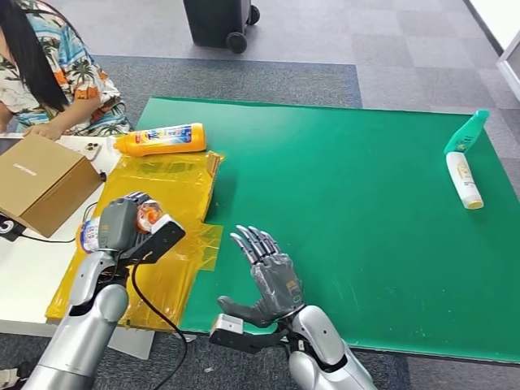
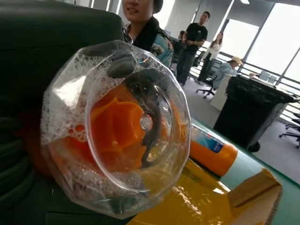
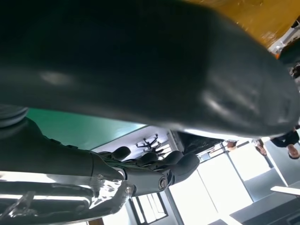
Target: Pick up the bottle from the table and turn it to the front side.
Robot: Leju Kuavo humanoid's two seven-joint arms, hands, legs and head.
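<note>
My left hand (image 1: 119,223) grips a clear bottle (image 1: 147,215) of orange liquid, held on its side above the yellow plastic sheet (image 1: 175,187). The left wrist view looks straight at the bottle's round base (image 2: 116,131); foam clings inside, and dark fingers (image 2: 122,65) show through the plastic. My right hand (image 1: 270,276) is open with fingers spread, palm turned left, over the front edge of the green mat (image 1: 344,211). It holds nothing. In the right wrist view its thumb (image 3: 141,61) and fingers (image 3: 155,164) are apart.
An orange bottle (image 1: 162,140) lies at the far edge of the yellow sheet. A white bottle (image 1: 464,179) and a teal one (image 1: 469,132) lie at the mat's far right. A cardboard box (image 1: 40,180) and a seated person (image 1: 55,73) are at the left. A black bin (image 1: 221,20) stands beyond.
</note>
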